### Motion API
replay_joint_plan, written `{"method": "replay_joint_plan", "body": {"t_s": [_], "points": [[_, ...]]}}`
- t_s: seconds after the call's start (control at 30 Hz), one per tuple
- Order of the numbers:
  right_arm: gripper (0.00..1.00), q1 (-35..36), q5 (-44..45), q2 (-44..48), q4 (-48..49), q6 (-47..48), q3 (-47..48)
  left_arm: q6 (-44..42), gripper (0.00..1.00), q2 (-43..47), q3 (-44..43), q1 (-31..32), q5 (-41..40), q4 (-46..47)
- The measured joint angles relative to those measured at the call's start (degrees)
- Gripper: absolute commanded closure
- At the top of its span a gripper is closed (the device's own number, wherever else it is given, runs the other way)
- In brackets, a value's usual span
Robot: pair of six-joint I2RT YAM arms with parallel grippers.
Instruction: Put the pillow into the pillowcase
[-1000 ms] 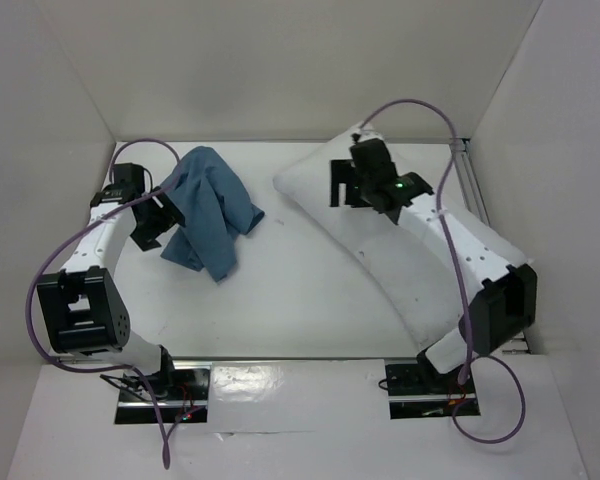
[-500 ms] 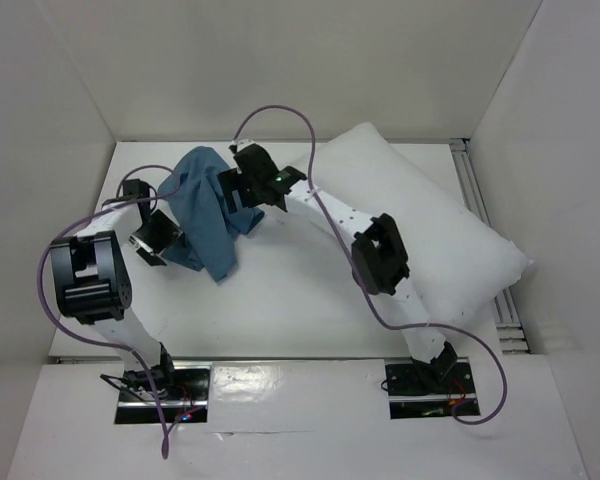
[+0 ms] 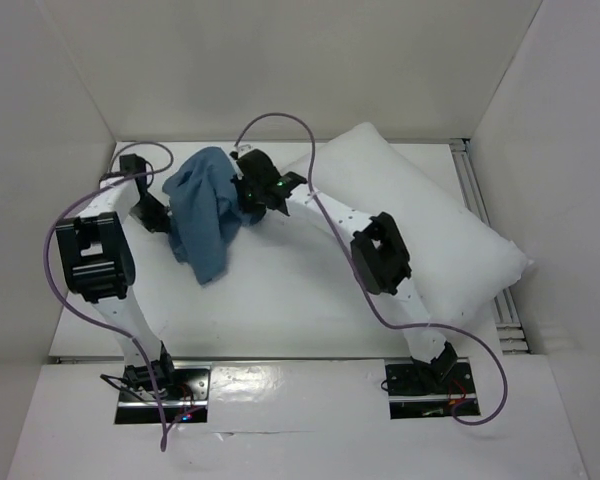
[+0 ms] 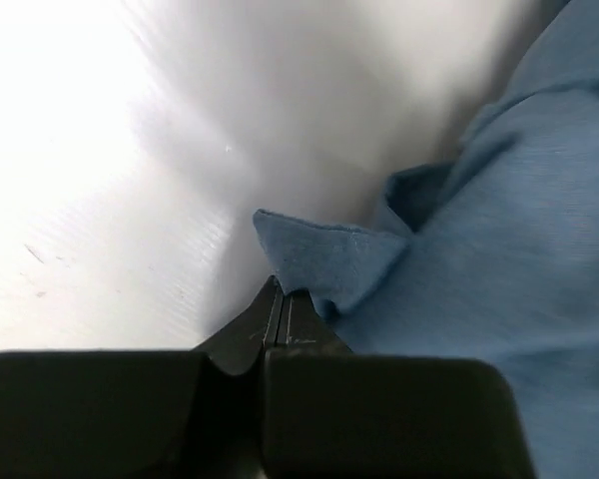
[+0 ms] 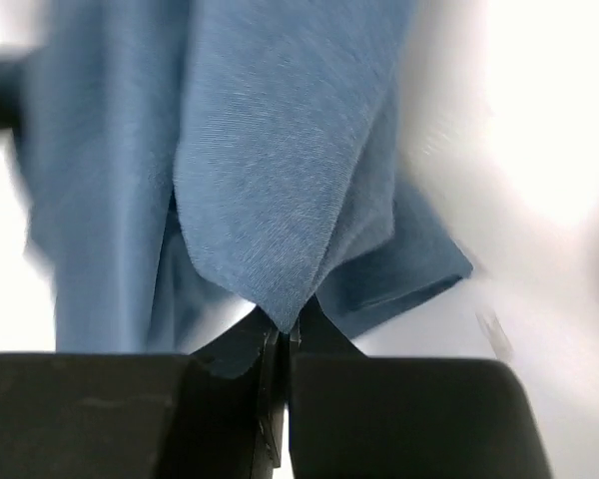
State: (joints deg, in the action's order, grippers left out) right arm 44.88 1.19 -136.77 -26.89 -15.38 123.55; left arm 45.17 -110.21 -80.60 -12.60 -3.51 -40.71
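The pillowcase is a crumpled dusty-blue cloth at the back left of the table, bunched up between my two grippers. My left gripper is at its left edge. In the left wrist view this gripper is shut, with a folded corner of the pillowcase caught at its tips. My right gripper reaches across to the cloth's right side. It is shut on a pointed corner of the pillowcase. The plump white pillow lies diagonally at the right, partly under the right arm.
White walls close in the table on the left, back and right. A metal rail runs along the right edge behind the pillow. Purple cables loop above both arms.
Both grippers have gone from open to shut on the pillowcase. The right gripper moved in toward the cloth's right edge, and the cloth is gathered narrower and higher between them.
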Motion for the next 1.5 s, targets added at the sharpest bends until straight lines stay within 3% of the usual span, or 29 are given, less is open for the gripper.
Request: {"method": "replay_joint_plan", "body": {"t_s": [0.33,0.53,0.63,0.73,0.87,1.17,1.37,1.5], "points": [[1.00,-2.21,-5.62,32.72,-0.31,8.17,-3.89,-2.12,1.00,4.48,-30.80,-7.78,-4.61,-6.73],[1.00,-3.58,-3.37,54.01,-2.27,12.76,-16.61,-4.33,1.00,15.39,-35.10,-13.38,-2.49,-7.34],[1.00,-4.13,-2.49,59.69,-4.31,13.25,-21.46,-4.61,1.00,19.63,-34.34,-15.63,-0.63,-6.78],[1.00,-5.35,-2.05,61.75,-5.27,13.22,-24.94,-4.68,1.00,20.57,-33.94,-16.76,2.25,-6.36],[1.00,-8.41,-1.95,59.06,-4.90,13.09,-25.22,-4.46,1.00,14.82,-37.13,-16.87,7.85,-6.08],[1.00,-18.03,-5.31,46.27,5.27,10.88,-14.19,-2.21,1.00,2.58,-51.95,-16.83,19.43,-7.13],[1.00,-17.86,-9.07,46.66,11.02,10.12,-9.66,0.76,1.00,7.19,-52.92,-18.43,24.24,-3.91],[1.00,-17.25,-12.57,52.81,13.16,8.81,-15.78,1.64,1.00,15.10,-45.81,-22.56,24.65,-2.19]]}}
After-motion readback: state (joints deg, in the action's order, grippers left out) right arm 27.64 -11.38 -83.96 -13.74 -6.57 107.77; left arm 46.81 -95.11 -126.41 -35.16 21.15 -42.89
